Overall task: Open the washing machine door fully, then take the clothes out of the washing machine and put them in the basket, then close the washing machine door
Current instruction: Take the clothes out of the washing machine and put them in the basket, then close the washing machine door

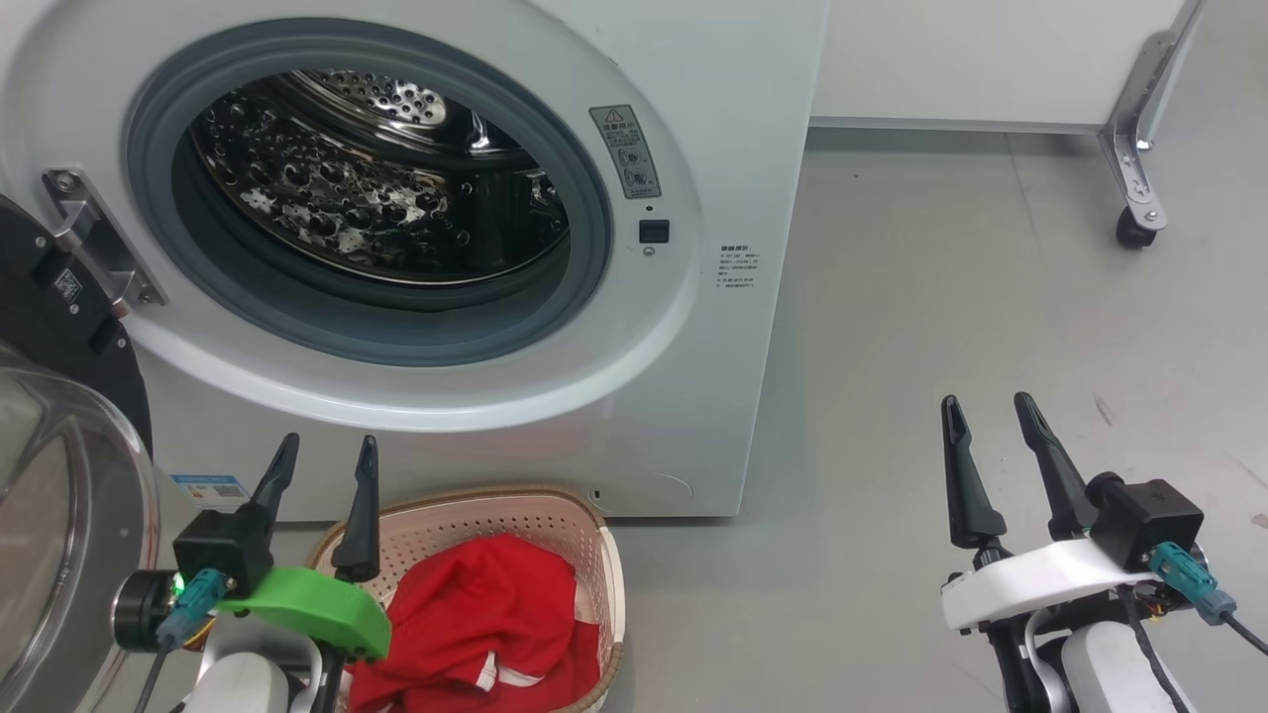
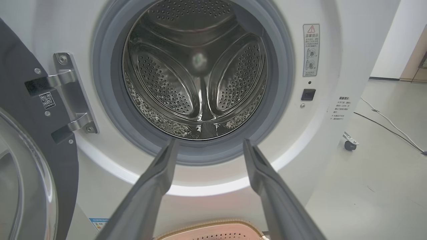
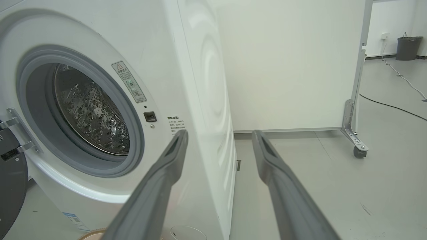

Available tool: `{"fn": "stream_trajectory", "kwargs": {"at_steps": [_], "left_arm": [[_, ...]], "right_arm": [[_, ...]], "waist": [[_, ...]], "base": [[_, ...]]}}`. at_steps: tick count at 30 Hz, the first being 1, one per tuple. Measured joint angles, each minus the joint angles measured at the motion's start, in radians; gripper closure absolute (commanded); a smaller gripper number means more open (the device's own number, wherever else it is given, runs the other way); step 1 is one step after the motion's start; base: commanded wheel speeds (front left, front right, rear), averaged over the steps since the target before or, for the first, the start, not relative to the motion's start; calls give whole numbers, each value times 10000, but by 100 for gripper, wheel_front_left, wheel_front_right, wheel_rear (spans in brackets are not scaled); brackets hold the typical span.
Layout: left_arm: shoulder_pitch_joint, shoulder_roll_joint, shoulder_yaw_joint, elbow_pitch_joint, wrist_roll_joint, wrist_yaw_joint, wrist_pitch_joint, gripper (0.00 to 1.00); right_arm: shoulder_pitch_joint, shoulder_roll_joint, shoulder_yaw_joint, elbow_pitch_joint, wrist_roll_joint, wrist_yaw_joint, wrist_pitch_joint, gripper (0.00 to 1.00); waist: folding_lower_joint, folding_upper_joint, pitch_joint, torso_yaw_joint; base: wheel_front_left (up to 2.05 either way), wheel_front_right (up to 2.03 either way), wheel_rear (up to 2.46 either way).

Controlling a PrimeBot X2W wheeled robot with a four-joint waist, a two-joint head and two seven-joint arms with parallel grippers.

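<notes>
Washing machine door [image 1: 35, 332] stands swung open at left of the washing machine [image 1: 693, 396]. Clothes [image 1: 475, 604] lie in the basket [image 1: 555, 523], on the floor just before the machine. Left gripper [image 1: 329, 443] and right gripper [image 1: 986, 400]: fingers spread, holding nothing.

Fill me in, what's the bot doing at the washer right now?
Robot is unloading the washing machine. The washing machine door is swung open on the left, the drum looks empty, and the red clothes lie in the basket on the floor in front. Left gripper and right gripper are both open, holding nothing. Closing the door is what's left.
</notes>
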Motion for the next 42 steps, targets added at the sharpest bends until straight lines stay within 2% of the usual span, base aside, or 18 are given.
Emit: {"fn": "stream_trajectory", "kwargs": {"at_steps": [19, 42], "left_arm": [[553, -2, -165, -938, -261, 48, 0, 0], [997, -2, -368, -1448, -347, 194, 0, 0]], "right_arm": [[29, 27, 15, -86, -2, 0, 0, 0], [41, 52, 29, -134, -4, 2, 0, 0]], "waist": [[0, 0, 19, -7], [0, 0, 32, -63]], "base": [[0, 0, 0], [0, 0, 0]]}}
